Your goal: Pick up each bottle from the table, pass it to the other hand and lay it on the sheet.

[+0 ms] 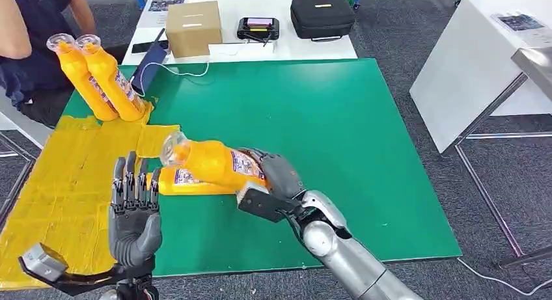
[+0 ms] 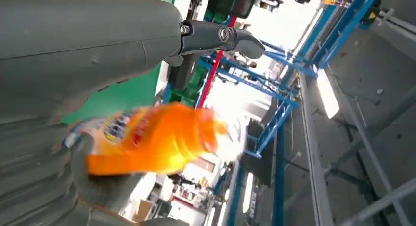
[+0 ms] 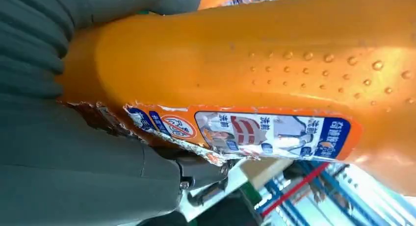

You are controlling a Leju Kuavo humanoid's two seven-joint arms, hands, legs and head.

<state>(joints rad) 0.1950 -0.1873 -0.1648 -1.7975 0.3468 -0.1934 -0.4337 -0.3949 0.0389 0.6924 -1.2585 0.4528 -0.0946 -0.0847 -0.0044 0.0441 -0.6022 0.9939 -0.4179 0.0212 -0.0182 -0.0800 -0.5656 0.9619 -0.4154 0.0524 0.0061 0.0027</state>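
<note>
From the head view I saw my right hand wrapped around the base of an orange bottle, fingers clamped on it, the bottle held tilted above the green mat with its clear cap toward the yellow sheet. My hand hid the bottle's base. A second bottle lay on its side beneath the held one, at the sheet's edge; much of it was covered by the held bottle, so I could not tell how far it rested on the sheet. My left hand stood upright near the sheet's edge, palm raised, fingers straight and close together, holding nothing. Two standing bottles leaned together at the sheet's far corner, touching each other. The sheet looked crinkled and glossy; the mat was flat and matte. In the right wrist view the bottle's smooth plastic showed rows of small raised dots and a printed label with a torn, ragged edge. The left wrist view showed the bottle blurred. On the white counter beyond the mat sat a cardboard box, a black case and a small device whose kind I could not make out. A person sat at the far left, cut off by the frame.
</note>
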